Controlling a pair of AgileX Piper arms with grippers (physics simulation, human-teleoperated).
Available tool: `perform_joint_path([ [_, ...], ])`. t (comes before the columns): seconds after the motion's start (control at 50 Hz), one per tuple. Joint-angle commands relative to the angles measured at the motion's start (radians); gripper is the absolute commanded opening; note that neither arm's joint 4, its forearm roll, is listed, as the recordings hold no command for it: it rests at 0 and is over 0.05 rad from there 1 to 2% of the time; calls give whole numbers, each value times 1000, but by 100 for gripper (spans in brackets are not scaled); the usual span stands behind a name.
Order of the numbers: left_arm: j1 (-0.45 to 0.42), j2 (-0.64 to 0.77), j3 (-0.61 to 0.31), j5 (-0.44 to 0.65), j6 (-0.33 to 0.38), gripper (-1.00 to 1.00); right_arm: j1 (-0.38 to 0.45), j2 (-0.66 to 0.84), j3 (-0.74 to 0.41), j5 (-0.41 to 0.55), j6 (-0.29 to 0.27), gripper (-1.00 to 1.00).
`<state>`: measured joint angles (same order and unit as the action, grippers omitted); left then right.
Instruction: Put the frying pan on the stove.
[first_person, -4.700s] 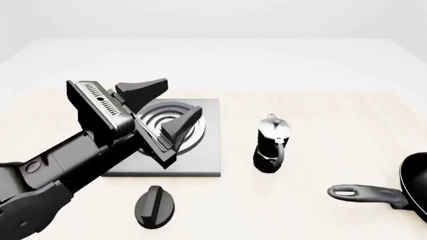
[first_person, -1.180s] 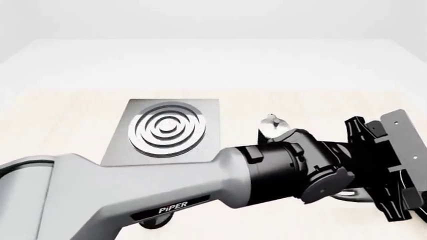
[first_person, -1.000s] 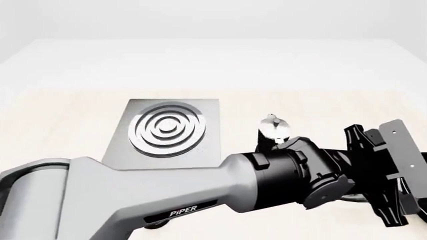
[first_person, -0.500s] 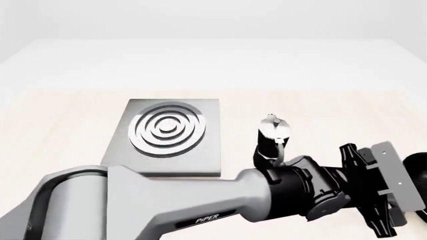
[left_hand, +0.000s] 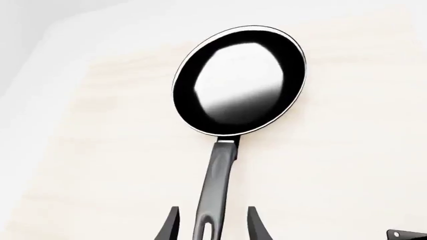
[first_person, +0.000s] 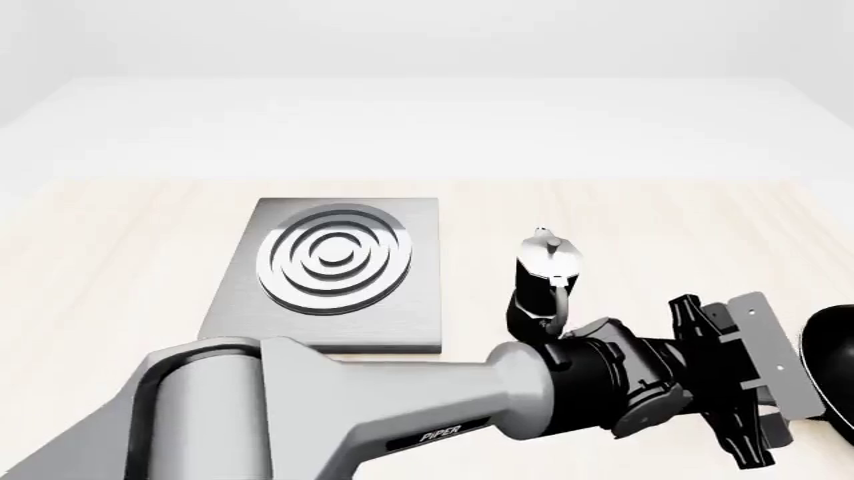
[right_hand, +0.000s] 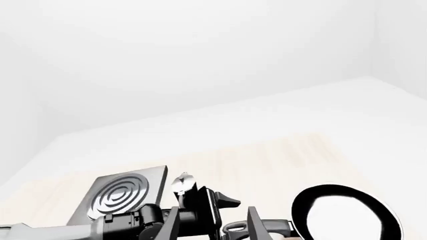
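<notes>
The frying pan (left_hand: 240, 80) lies flat on the table, black with a pale glossy inside, its long dark handle (left_hand: 215, 185) pointing back at my left gripper (left_hand: 212, 227). That gripper is open, one fingertip on each side of the handle's end with a gap on both sides. In the front view the left arm crosses the table low to the right, and only the pan's rim (first_person: 835, 350) shows at the right edge behind the left gripper (first_person: 727, 390). The stove (first_person: 334, 270) lies bare, left of centre. My right gripper (right_hand: 213, 227) is open and holds nothing.
A black moka pot (first_person: 545, 285) with a silver lid stands between the stove and the pan, just beyond the left wrist. The left arm's grey link (first_person: 334, 420) covers the near part of the table. The right wrist view shows the stove (right_hand: 123, 195), the moka pot (right_hand: 181, 185) and the pan (right_hand: 347, 215).
The left arm has swung from above the stove to the right and dropped lower, towards the near edge, bringing its open gripper to the pan's handle. Stove, pot and pan have not moved.
</notes>
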<state>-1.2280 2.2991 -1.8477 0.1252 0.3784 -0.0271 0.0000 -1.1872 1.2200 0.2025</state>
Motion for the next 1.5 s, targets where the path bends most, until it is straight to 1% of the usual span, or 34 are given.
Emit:
perform_joint_path([
  [0.02, 5, 6, -11, 2, -12, 100, 4, 0, 9, 0, -5, 100],
  [0.28, 26, 48, -46, 8, -10, 100, 3, 0, 9, 0, -3, 100],
  [0.82, 28, 105, -54, -8, -18, 100, 1, 0, 10, 0, 3, 100],
  [1.5, 38, 189, -96, -13, -50, 100, -5, 0, 15, 0, 19, 100],
])
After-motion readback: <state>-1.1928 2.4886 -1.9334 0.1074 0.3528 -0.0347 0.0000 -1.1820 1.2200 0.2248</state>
